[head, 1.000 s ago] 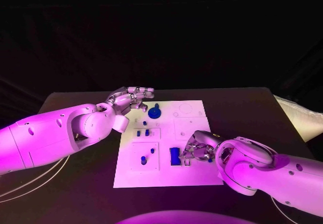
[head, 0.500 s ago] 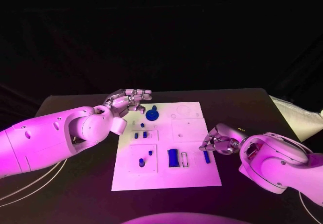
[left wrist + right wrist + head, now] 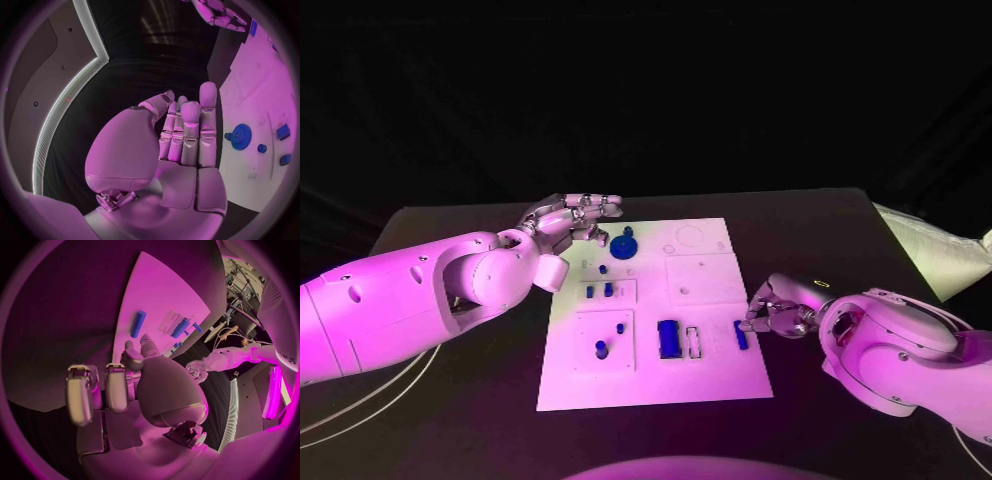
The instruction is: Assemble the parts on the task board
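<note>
The white task board (image 3: 711, 385) lies in the middle of the black table. A blue gear (image 3: 626, 243) (image 3: 239, 134) stands near its far left corner. My left hand (image 3: 574, 215) (image 3: 184, 135) hovers beside that corner, fingers stretched out and holding nothing. A blue block (image 3: 671, 339) (image 3: 181, 327) sits near the board's middle, and a slim blue bar (image 3: 743, 337) (image 3: 138, 323) lies loose near the right edge. My right hand (image 3: 783, 310) (image 3: 125, 385) is just past that edge, beside the bar, fingers curled in with nothing in them.
Small blue pegs (image 3: 599, 291) stand in the board's left half, and another (image 3: 602, 349) sits nearer me. A pale cushion-like object (image 3: 935, 250) lies at the table's right rim. Bare black table (image 3: 459, 400) surrounds the board.
My right hand has drawn back to the right, from over the blue block to the board's right edge. The slim blue bar now lies uncovered on the board. My left hand barely moved.
</note>
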You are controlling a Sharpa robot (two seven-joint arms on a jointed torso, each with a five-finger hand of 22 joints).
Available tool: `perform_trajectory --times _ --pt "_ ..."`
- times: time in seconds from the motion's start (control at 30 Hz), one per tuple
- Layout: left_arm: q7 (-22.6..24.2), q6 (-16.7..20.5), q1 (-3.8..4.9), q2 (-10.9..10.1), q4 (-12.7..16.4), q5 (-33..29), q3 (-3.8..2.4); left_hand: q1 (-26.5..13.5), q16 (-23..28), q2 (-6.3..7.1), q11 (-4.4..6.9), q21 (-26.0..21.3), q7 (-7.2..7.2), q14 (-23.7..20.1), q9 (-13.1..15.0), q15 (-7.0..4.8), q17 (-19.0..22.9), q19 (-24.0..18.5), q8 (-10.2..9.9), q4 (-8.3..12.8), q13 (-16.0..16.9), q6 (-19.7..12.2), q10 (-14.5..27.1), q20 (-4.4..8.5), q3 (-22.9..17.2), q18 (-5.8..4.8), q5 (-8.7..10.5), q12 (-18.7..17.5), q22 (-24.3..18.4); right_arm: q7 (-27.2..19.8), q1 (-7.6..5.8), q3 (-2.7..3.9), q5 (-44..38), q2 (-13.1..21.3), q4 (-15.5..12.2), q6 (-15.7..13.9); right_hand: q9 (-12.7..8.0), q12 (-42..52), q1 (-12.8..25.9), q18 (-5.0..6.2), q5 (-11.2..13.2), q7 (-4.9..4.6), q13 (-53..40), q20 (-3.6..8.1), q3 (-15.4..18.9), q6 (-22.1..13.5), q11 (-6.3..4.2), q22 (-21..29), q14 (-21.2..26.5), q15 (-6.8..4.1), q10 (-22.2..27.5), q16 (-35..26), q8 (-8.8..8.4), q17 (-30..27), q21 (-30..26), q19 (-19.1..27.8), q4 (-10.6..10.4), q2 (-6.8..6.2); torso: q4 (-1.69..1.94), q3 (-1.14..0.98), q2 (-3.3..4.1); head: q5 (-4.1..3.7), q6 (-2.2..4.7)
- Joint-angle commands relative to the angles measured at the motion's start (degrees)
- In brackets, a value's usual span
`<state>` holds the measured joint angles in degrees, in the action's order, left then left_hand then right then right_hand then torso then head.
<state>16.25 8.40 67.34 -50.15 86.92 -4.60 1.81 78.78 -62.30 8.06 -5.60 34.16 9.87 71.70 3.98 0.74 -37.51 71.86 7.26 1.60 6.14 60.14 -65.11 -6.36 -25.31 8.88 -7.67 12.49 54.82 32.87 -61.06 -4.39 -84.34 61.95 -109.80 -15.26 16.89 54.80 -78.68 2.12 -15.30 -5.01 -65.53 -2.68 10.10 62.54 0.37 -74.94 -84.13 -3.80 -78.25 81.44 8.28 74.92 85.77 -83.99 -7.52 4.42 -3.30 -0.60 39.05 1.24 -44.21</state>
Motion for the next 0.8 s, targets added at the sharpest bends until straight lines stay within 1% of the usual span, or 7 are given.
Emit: perform_trajectory --times 0.03,0.13,0.27,0.37,0.43,0.67,0.8 --pt "0.4 -1.0 -0.07 0.0 0.1 -0.2 -0.04 -0.2 0.1 -0.56 -0.03 -0.4 0.09 -0.5 -0.1 0.0 0.1 -0.5 0.4 0.0 0.1 -0.5 0.5 0.04 0.3 1.14 -0.06 0.3 -0.1 0.8 0.4 -0.02 -3.1 -0.6 0.5 2.5 -0.1 0.9 0.7 -0.17 0.1 0.05 -0.6 -0.35 0.1 0.4 -0.04 -7.7 -3.5 0.35 -0.1 0.4 -0.32 2.6 0.0 -0.8 -0.5 -0.05 0.08 0.03 -0.02 0.08 -0.07" --pt "0.4 -1.0 -0.12 0.0 0.1 -0.2 -0.04 -0.2 0.1 -0.56 -0.03 -0.4 0.09 -0.5 -0.1 0.0 0.1 -0.5 0.4 0.0 0.1 -0.5 0.5 0.04 0.3 1.14 -0.06 0.3 -0.1 0.9 0.66 -0.03 -3.2 -1.0 1.0 2.9 -0.1 1.2 0.9 -0.22 0.1 0.07 -0.8 -0.34 0.1 0.5 -0.05 -7.9 -3.6 0.34 -0.3 0.6 -0.34 2.9 0.1 -0.9 -0.6 -0.17 0.12 0.02 0.02 0.13 -0.13" --pt "0.4 -1.0 -0.15 0.0 0.1 -0.2 -0.04 -0.2 0.1 -0.56 -0.03 -0.4 0.09 -0.5 -0.1 0.0 0.1 -0.5 0.4 0.0 0.1 -0.5 0.5 0.04 0.3 1.14 -0.06 0.3 -0.1 1.0 0.92 -0.03 -3.3 -1.7 1.5 3.6 -0.1 1.5 1.0 -0.25 0.1 0.07 -1.0 -0.33 0.2 0.5 -0.06 -8.0 -3.7 0.33 -0.4 0.8 -0.39 3.2 0.2 -1.0 -0.8 -0.34 0.02 0.09 0.0 0.19 -0.21" --pt "0.4 -1.0 -0.16 -0.1 0.1 -0.2 -0.04 -0.2 0.1 -0.56 -0.03 -0.4 0.09 -0.5 -0.1 0.0 0.1 -0.5 0.4 0.0 0.1 -0.5 0.5 0.04 0.3 1.14 -0.06 0.3 -0.1 1.0 1.12 -0.03 -3.3 -2.2 1.7 4.0 -0.1 1.5 1.1 -0.25 0.2 0.09 -1.1 -0.33 0.2 0.6 -0.06 -8.0 -3.7 0.33 -0.5 0.8 -0.4 3.2 0.2 -1.0 -0.9 -0.43 0.03 0.05 0.02 0.25 -0.29" --pt "0.3 -1.0 -0.17 -0.1 0.1 -0.2 -0.04 -0.2 0.1 -0.56 -0.03 -0.4 0.09 -0.5 -0.1 0.0 0.1 -0.5 0.4 0.0 0.1 -0.5 0.5 0.04 0.3 1.14 -0.06 0.3 -0.1 1.0 1.25 -0.04 -3.6 -2.6 1.8 4.9 -0.1 1.6 1.0 -0.26 0.3 0.19 -1.1 -0.31 0.2 0.8 -0.13 -8.0 -3.7 0.3 -0.5 0.9 -0.33 3.3 0.2 -1.0 -0.8 -0.59 0.04 0.05 0.02 0.26 -0.38" --pt "0.4 -1.0 -0.17 -0.1 0.2 -0.2 -0.05 -0.2 0.1 -0.56 -0.03 -0.4 0.09 -0.5 -0.1 0.0 0.1 -0.5 0.4 0.0 0.1 -0.5 0.5 0.04 0.3 1.14 -0.06 0.3 -0.1 1.2 1.39 -0.04 -8.3 -3.2 2.2 8.5 0.1 2.4 0.8 -0.41 2.7 0.4 -1.9 -0.18 0.1 1.5 -0.3 -8.6 -3.9 0.14 -0.9 1.5 -0.2 4.2 0.5 -1.4 -0.9 -1.23 0.05 0.05 0.02 0.36 -0.57" --pt "0.4 -1.0 -0.18 -0.2 0.2 -0.2 -0.05 -0.2 0.1 -0.56 -0.03 -0.4 0.09 -0.5 -0.1 0.0 0.1 -0.5 0.4 0.0 0.1 -0.5 0.5 0.04 0.3 1.14 -0.06 0.3 -0.1 1.3 1.43 -0.05 -11.5 -3.6 2.5 9.8 0.1 2.3 0.6 -0.43 3.4 0.44 -1.8 -0.15 0.0 1.7 -0.34 -8.7 -3.9 0.12 -0.8 1.5 -0.21 4.3 0.6 -1.5 -0.8 -1.52 0.03 0.06 -0.04 0.39 -0.66"
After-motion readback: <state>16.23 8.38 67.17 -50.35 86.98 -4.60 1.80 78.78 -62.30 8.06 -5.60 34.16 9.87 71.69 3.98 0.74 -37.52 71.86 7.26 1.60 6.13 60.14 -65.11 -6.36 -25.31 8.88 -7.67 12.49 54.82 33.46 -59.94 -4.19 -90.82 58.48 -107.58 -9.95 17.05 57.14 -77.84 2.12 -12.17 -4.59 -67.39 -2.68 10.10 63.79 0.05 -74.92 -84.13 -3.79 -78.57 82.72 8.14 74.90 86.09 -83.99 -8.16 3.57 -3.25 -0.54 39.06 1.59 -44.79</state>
